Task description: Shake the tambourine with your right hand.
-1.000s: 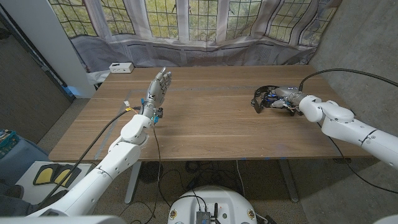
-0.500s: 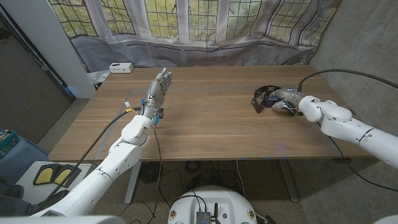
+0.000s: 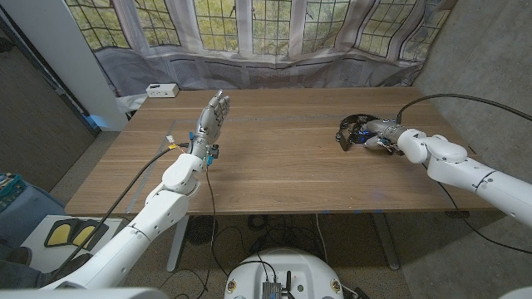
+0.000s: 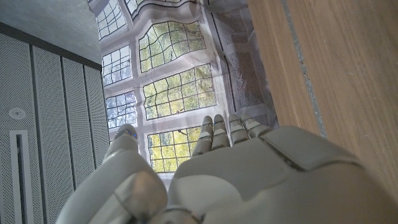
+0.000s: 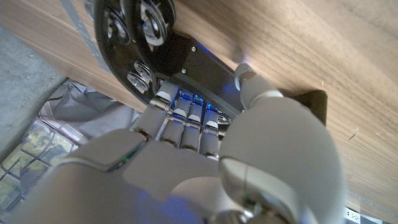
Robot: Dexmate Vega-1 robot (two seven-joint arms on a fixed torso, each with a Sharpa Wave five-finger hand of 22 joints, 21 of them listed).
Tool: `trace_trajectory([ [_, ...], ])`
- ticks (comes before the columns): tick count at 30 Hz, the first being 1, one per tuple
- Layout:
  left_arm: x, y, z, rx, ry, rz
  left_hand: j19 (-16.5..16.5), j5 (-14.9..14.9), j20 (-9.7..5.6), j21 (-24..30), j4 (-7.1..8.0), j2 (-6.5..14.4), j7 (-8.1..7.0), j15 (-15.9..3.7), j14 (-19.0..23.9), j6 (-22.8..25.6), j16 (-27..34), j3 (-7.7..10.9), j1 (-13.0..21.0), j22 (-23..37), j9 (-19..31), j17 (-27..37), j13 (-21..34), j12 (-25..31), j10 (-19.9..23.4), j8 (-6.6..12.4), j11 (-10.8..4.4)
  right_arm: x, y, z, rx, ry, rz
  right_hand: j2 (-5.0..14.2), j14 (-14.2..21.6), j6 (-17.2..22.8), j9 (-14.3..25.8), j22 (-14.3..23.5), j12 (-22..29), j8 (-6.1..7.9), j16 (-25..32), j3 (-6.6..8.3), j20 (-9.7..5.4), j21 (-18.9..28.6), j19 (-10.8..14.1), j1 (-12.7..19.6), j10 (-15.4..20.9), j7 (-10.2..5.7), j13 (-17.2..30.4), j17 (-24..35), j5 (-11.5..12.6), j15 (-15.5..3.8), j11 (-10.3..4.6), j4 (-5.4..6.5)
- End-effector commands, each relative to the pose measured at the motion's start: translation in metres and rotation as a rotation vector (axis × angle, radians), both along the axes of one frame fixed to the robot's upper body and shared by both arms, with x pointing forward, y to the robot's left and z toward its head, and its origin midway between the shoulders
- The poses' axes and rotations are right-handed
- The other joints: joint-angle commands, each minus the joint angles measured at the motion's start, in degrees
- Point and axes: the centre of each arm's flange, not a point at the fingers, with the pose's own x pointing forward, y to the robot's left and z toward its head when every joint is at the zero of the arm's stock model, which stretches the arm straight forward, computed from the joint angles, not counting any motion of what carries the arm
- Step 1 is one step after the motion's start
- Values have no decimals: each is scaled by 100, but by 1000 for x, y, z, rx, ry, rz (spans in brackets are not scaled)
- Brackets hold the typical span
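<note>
A wooden table (image 3: 283,166) stands before leaded windows (image 3: 249,25), daylight and green foliage showing through them. Pale sheeting (image 3: 274,62) hangs just behind the table's far edge, a grey wall (image 3: 490,50) rises to the table's right, and a small white box (image 3: 161,90) sits on its far left corner.

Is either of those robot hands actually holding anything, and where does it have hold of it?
The right hand is still closing around the black tambourine's straight handle, fingers curled over the frame. The left hand holds nothing, fingers raised.
</note>
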Motion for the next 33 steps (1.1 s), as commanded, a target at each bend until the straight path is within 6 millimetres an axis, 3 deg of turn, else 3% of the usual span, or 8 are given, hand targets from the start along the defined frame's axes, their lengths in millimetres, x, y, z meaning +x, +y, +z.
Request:
trace_trajectory([
  [1, 0, 0, 3, 6, 0, 5, -44, -15, 36, 6, -27, 35, -1, -18, 8, 39, -2, 7, 17, 30, 15, 32, 15, -16, 19, -8, -26, 6, -1, -4, -3, -24, -4, 28, 173, 192, 24, 17, 41, 36, 95, -37, -100, 58, 231, 169, 138, -23, 8, 56, -14, -49, -11, 42],
  [10, 2, 0, 1, 3, 9, 5, -51, -15, 40, 4, -29, 35, 2, -18, 7, 43, -3, 6, 16, 30, 15, 32, 15, -17, 19, -8, -21, 13, 0, -8, -23, -30, -12, 140, 496, 613, 30, 28, 77, 101, 317, -184, -311, 170, 755, 505, 493, -182, 1, 197, -34, -221, -99, 66],
  [17, 3, 1, 1, 1, 11, 11, -55, -15, 43, 4, -29, 36, 0, -16, 4, 50, -4, 5, 14, 30, 15, 32, 15, -18, 17, -6, -29, 15, 0, -8, -35, -44, -17, 268, 690, 901, 30, 37, 109, 150, 471, -253, -416, 195, 917, 708, 736, -251, -1, 313, -29, -362, -124, 82],
  [20, 3, 1, -1, -1, 14, 9, -54, -15, 40, 5, -30, 37, 0, -18, 4, 44, -4, 5, 13, 30, 15, 32, 15, -16, 23, -9, -30, 15, -1, -7, -32, -45, -15, 518, 778, 1052, 31, 53, 97, 161, 564, -269, -474, 188, 922, 771, 824, -303, 1, 410, 6, -437, -163, 168],
  [26, 6, -1, -3, 2, 24, 1, -56, -15, 30, 4, -31, 38, 3, -21, 0, 51, -6, 5, 13, 30, 15, 32, 15, -19, 17, -7, -24, 13, 0, -4, -35, -70, -11, 828, 1041, 1367, 21, 66, 112, 196, 609, -154, -487, 261, 1110, 856, 1058, -292, -8, 427, 39, -465, -176, 224],
  [33, 9, -2, -2, 2, 24, -3, -58, -16, 34, 5, -32, 41, 3, -24, -2, 44, -6, 6, 12, 30, 15, 32, 16, -20, 16, -10, -8, 8, 3, -2, -44, -128, -5, 922, 1736, 1984, 5, 93, 175, 264, 716, 113, -585, 490, 1572, 1014, 1650, -347, -29, 416, 57, -643, -205, 300],
])
